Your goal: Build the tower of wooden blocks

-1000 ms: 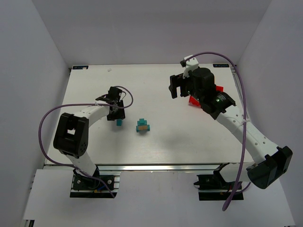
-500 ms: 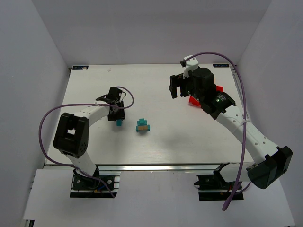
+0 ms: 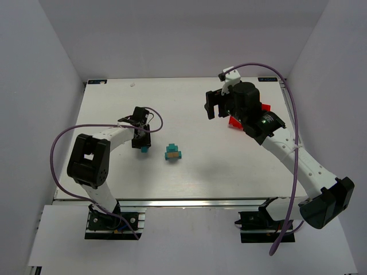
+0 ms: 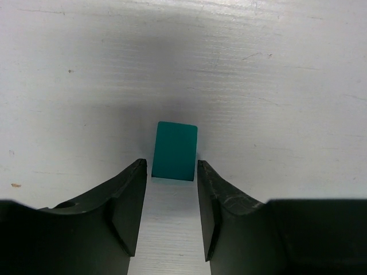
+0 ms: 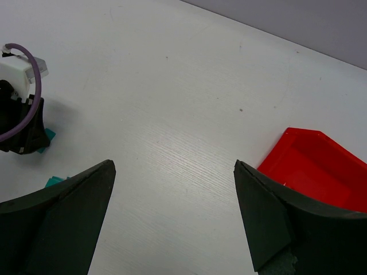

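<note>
A single teal block (image 4: 175,150) lies flat on the white table (image 4: 275,69). My left gripper (image 4: 171,166) is low over it, open, with its two dark fingertips either side of the block's near end. A thin gap shows on the left, and the right tip is very close. From above, this block (image 3: 144,149) sits just below the left gripper (image 3: 141,139). The small wood block tower (image 3: 173,152), teal with a tan block at the front, stands a little to its right. My right gripper (image 3: 215,106) hangs high, wide open and empty, its jaws (image 5: 175,166) over bare table.
A red bin (image 5: 315,166) sits at the right rear, partly under the right arm (image 3: 269,132). In the right wrist view the left arm's wrist and purple cable (image 5: 20,123) show at the left edge, with a corner of the tower (image 5: 54,182) beside the finger.
The left gripper has crept slightly toward the teal block and its jaws have narrowed a little around it. The right arm, tower and bin have not moved.
</note>
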You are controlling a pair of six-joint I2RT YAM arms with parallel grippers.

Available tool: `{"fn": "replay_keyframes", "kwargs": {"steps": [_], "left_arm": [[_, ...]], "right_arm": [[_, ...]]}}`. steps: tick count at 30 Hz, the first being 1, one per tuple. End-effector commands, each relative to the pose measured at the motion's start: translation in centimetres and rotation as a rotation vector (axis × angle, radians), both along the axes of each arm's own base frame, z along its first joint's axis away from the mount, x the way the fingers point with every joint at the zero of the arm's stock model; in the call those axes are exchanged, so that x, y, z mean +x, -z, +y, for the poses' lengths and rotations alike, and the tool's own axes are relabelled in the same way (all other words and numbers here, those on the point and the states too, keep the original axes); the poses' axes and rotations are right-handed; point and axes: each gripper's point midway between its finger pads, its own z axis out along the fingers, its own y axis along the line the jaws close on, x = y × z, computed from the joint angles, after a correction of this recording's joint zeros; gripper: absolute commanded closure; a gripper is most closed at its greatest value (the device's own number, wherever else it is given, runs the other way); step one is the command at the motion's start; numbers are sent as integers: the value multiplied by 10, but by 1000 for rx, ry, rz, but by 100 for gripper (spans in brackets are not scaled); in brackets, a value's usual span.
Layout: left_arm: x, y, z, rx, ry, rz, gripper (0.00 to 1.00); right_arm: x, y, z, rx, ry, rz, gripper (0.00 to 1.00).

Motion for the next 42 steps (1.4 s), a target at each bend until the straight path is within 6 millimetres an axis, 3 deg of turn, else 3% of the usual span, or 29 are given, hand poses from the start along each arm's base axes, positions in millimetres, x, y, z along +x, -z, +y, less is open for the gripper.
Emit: {"fn": "replay_keyframes", "kwargs": {"steps": [1,10,13,14,15,19,20,22,23,24,26,27,28,30,32,35,37,42], "left_arm": [[6,-8,-1,5,7,-32,52],[12,-21,-6,-16,23,-70,64],[18,-34,-8,-22,54,-106,79],[25,-44,-17,-55,99,-133,89],[29,-53,-22,-57,182,-163,92],[53,-123,-42,-96,394,-395,93],[61,-157,-47,-102,439,-483,94],[59,-188,-65,-112,652,-547,98],[55,-192,-68,-112,709,-527,100],[62,-221,-73,-78,793,-590,100],[50,-231,-85,-117,934,-557,100],[53,-232,-88,-91,1010,-560,100],[55,-256,-98,-109,1074,-617,100],[54,-252,-103,-105,1171,-591,100],[39,-258,-111,-145,1281,-570,100],[21,-248,-117,-157,1396,-525,100],[7,-248,-120,-141,1485,-538,100],[-20,-232,-132,-160,1566,-479,100]], "right_arm": [[2,-29,-2,35,7,-75,11],[3,-26,1,33,-5,-68,11],[3,-25,1,30,-5,-69,11],[3,-25,1,27,-7,-72,11],[4,-26,1,24,-9,-78,11],[5,-28,1,-3,-35,-113,11],[4,-28,2,-11,-47,-121,11],[4,-29,0,-29,-53,-143,11],[5,-35,-3,-27,-43,-167,11],[6,-30,-4,-38,-32,-166,11],[13,-24,-13,-76,16,-168,11],[15,-24,-18,-92,45,-170,11],[18,-23,-25,-106,79,-167,11],[24,-21,-41,-152,158,-157,11],[26,-21,-58,-181,240,-149,11],[22,-12,-81,-186,333,-105,11],[18,3,-93,-181,382,-57,11],[13,26,-100,-182,381,17,11]]}}
